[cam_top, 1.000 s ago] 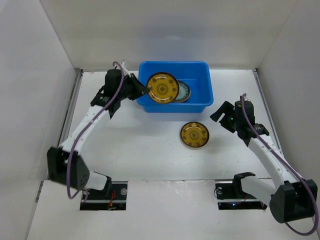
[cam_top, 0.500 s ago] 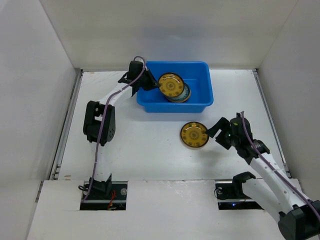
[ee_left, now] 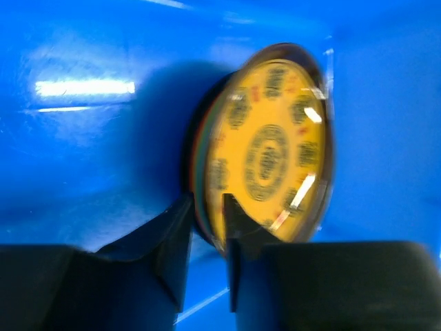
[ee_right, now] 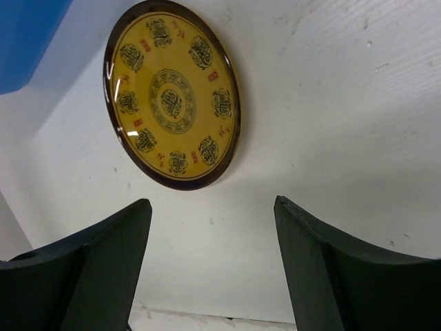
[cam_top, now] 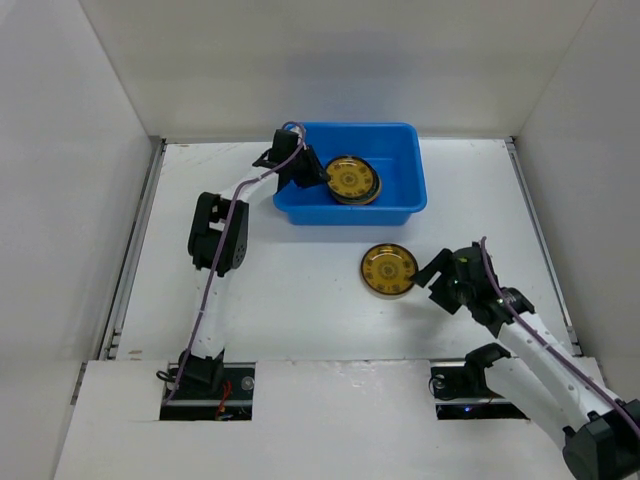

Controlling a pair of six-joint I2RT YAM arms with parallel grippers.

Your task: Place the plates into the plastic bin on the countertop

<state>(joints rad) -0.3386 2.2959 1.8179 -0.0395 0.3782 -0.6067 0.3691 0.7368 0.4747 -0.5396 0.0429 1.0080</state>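
Observation:
The blue plastic bin stands at the back of the white countertop. My left gripper reaches into it, opening at the rim of a yellow-brown patterned plate. In the left wrist view this plate rests against a stack of other plates, with my gripper letting go of its lower edge. A second yellow-brown plate lies flat on the countertop in front of the bin. My right gripper is open and empty just right of it. In the right wrist view, that plate lies ahead of the open gripper.
White walls close in the countertop on the left, back and right. A corner of the bin shows at the top left of the right wrist view. The arm bases sit at the near edge.
My left gripper has carried its plate deeper into the bin and lowered it onto the stack. My right gripper has moved nearer and left, up to the plate on the countertop.

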